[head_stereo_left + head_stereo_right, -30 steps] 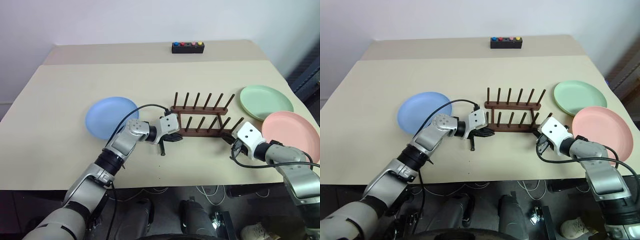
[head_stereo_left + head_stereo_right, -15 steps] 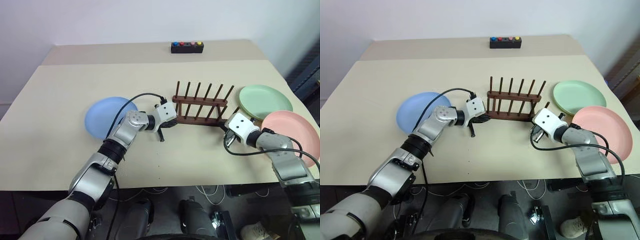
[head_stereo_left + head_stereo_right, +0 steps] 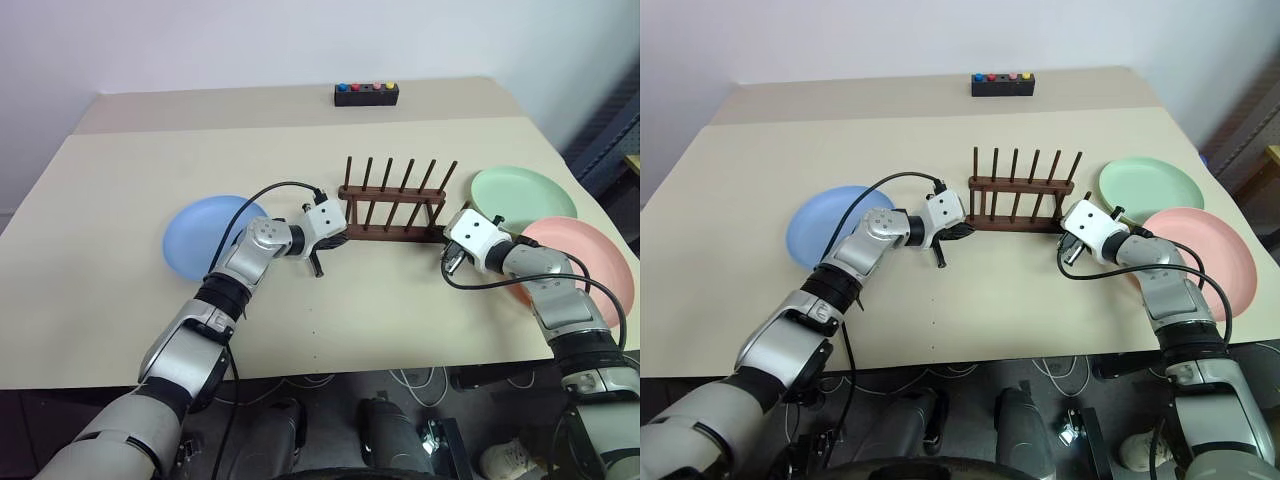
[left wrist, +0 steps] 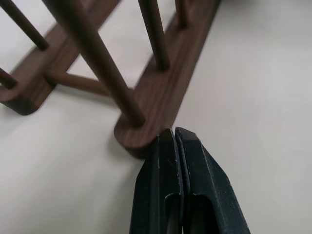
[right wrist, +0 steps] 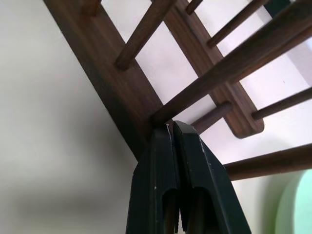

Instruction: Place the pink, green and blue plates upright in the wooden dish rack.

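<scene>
Plates, three round matte ones with shallow rims, all lie flat on the beige table (image 3: pixel 120 300), none yet in the small dark brown wooden dish rack (image 3: pixel 390 215). They look light, stiff and smooth; a flat plate offers only its thin rim, so I judge the best hold is a pinch across the rim where it overhangs or can be tipped up.

Nearest the rack's near rail, the left gripper (image 3: pixel 318 266) has its black fingers pressed together, empty, tip touching the rail's left end (image 4: pixel 141 131). The right gripper (image 3: pixel 449 262) is likewise closed and empty, its tip against the rail's right end (image 5: pixel 131 107). The rack itself seems light enough to slide under such pushes.

Left of the rack lies the light blue plate (image 3: pixel 205 235), partly behind the left forearm. Right of the rack, the salmon pink plate (image 3: pixel 590 265) lies nearer, close to the table's right edge, so a careless nudge might send it off. The pale mint green plate (image 3: pixel 522 198) lies just beyond it, the two rims overlapping or touching. Behind the rack is open tabletop as far as a small black box with coloured buttons (image 3: pixel 366 94).
</scene>
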Robot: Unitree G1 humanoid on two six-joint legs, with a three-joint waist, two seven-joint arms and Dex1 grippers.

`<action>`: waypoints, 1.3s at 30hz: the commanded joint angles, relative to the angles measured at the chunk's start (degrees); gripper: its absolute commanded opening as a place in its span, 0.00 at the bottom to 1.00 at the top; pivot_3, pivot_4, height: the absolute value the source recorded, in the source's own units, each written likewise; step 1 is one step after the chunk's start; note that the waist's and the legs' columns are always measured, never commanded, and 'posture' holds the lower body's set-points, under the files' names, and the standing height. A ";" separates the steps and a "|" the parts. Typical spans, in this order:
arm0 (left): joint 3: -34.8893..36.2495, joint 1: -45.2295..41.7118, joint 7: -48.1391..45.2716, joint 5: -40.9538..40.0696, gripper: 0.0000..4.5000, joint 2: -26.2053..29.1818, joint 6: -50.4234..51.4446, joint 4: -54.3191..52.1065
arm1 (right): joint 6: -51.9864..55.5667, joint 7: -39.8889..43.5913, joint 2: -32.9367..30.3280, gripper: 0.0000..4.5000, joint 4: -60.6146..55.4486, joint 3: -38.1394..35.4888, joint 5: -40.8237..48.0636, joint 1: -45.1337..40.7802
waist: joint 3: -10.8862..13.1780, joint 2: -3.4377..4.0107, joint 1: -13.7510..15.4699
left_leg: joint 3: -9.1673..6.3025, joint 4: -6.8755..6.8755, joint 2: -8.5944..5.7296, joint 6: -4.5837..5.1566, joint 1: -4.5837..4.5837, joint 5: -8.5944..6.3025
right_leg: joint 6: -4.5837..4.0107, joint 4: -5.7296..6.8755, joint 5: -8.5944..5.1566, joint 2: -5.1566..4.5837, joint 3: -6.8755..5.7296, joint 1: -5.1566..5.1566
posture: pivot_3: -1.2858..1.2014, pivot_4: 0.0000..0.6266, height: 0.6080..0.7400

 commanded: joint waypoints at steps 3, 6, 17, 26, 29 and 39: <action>1.12 0.70 -1.10 -0.85 0.00 -0.42 0.54 -5.56 | 1.28 2.22 -1.19 0.01 -9.72 -6.51 7.18 3.65 | 0.00 0.00 0.18 | -0.02 -0.02 0.00 0.00 0.00 0.00 | 0.00 0.02 0.00 0.00 0.00 -0.01 | 0.52 0.24 1.00; 1.14 1.04 -1.53 -0.65 0.00 -0.43 1.01 -6.53 | 3.25 3.67 -1.88 0.01 -13.28 -8.28 9.49 5.80 | 0.00 0.01 0.12 | -0.03 -0.03 -0.01 0.00 0.00 0.00 | 0.00 0.03 0.00 -0.01 0.00 -0.02 | 0.52 0.24 1.00; 1.20 0.77 -0.77 0.07 0.00 -0.99 3.76 -6.57 | 2.04 2.36 -3.63 0.01 -12.66 -5.32 2.74 9.08 | -0.01 0.01 -0.08 | -0.02 -0.02 0.00 0.00 0.01 0.00 | 0.00 0.06 0.00 0.00 0.00 -0.02 | 0.52 0.24 1.00; 4.03 0.28 4.70 -0.99 0.00 -3.14 6.29 -4.55 | -7.31 -3.51 -0.34 0.01 1.26 -0.12 -4.11 2.10 | -0.01 0.01 -0.07 | -0.01 -0.01 0.00 -0.02 0.03 0.01 | 0.00 0.06 0.01 0.00 0.00 -0.01 | 0.52 0.24 1.00; 3.77 0.59 6.51 0.01 0.00 -4.13 5.83 -4.65 | -10.38 -6.85 0.78 0.01 5.81 0.00 -5.63 -0.66 | -0.01 0.01 -0.06 | -0.01 -0.01 0.00 -0.03 0.03 0.02 | 0.00 0.07 0.01 0.00 0.00 -0.01 | 0.52 0.24 1.00; 5.08 -0.75 6.09 -1.03 0.00 -2.50 5.72 -3.22 | -8.02 -2.56 2.83 0.01 1.56 -4.42 4.66 0.21 | -0.01 0.01 -0.28 | -0.02 -0.04 0.00 -0.06 0.03 0.04 | 0.00 0.08 0.01 0.01 0.01 -0.02 | 0.52 0.24 1.00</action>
